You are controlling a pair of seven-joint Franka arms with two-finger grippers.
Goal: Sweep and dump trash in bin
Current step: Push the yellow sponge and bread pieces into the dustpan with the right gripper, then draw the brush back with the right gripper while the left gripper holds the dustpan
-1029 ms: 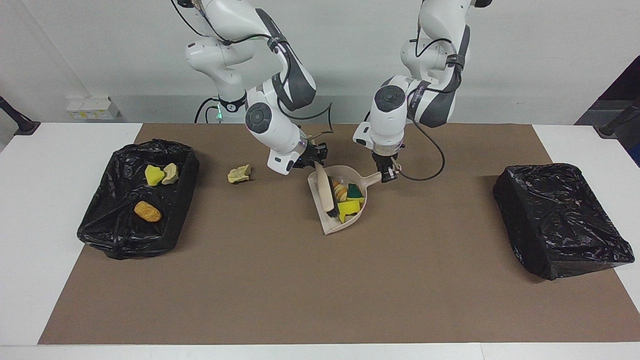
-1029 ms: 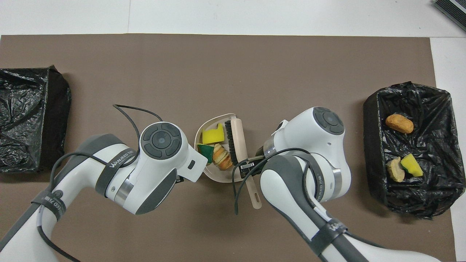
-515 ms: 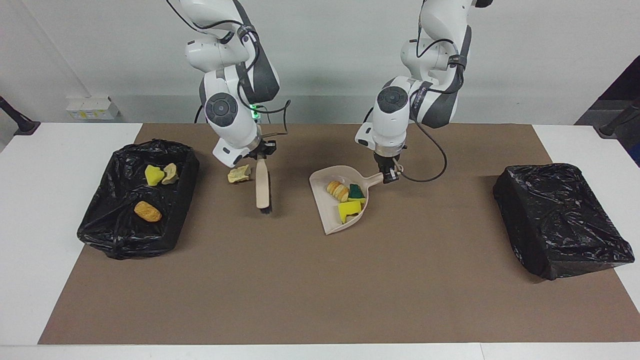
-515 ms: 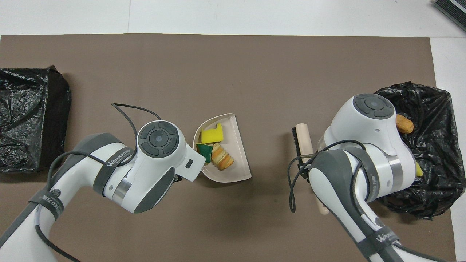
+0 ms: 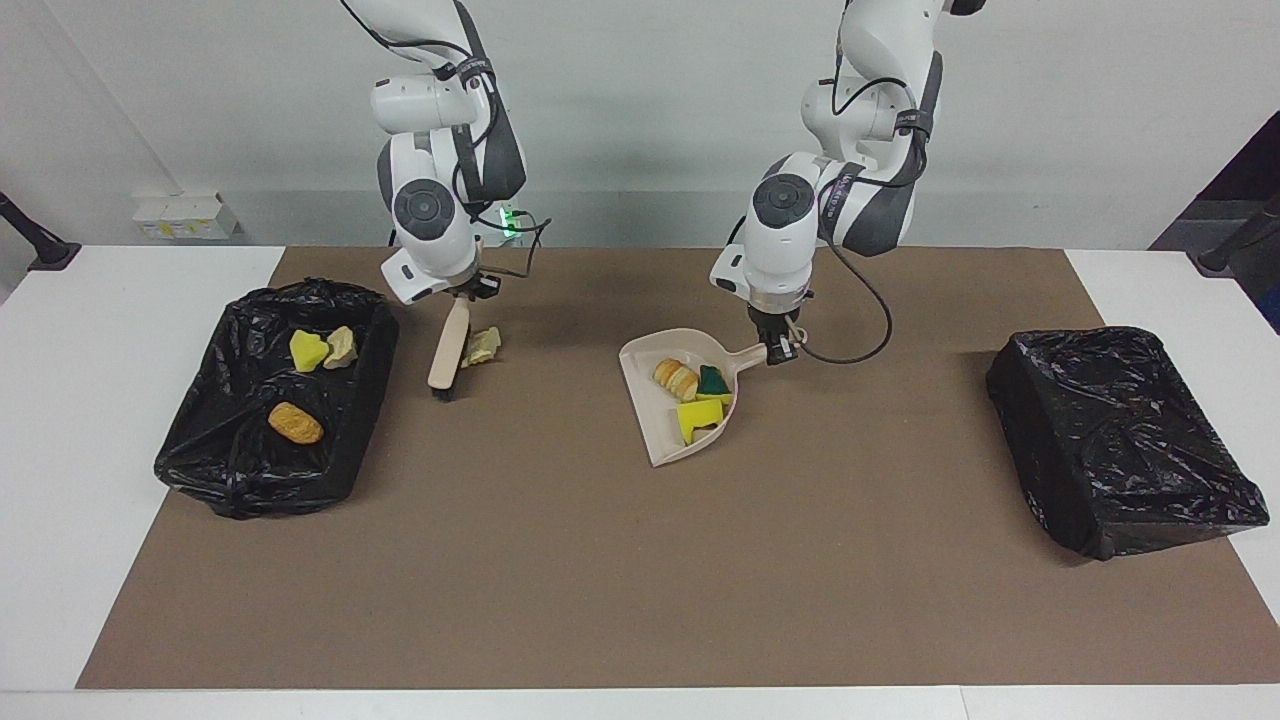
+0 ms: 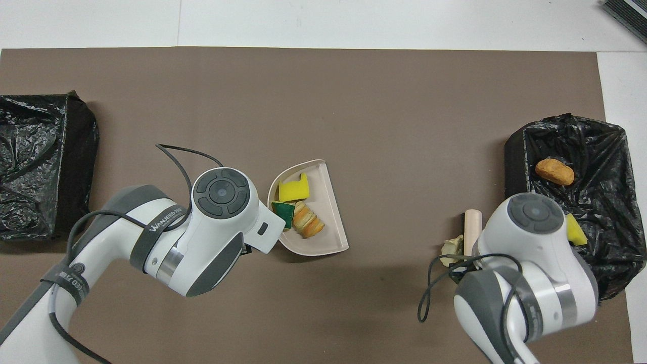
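Pale yellow wad point(image 5: 482, 346) lies beside the brush point(image 5: 446, 352) grasped by right fingers point(image 5: 468, 293).

Left arm strap point(image 6: 163, 226): "WANJEED" is read, followed by small characters too fine to be made out.
Other surfaces and objects: no legible text, numbers or signs are shown.

Trash point(image 5: 690, 395) in dustpan point(image 5: 645, 420), bin point(image 5: 230, 470), on mat.

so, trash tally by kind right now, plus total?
Sponges: 3, two in the dustpan (), one in the open bin ()
Bread-like lumps: 3 ()
Pale yellow wad: 1, on the mat beside the brush
Total: 7
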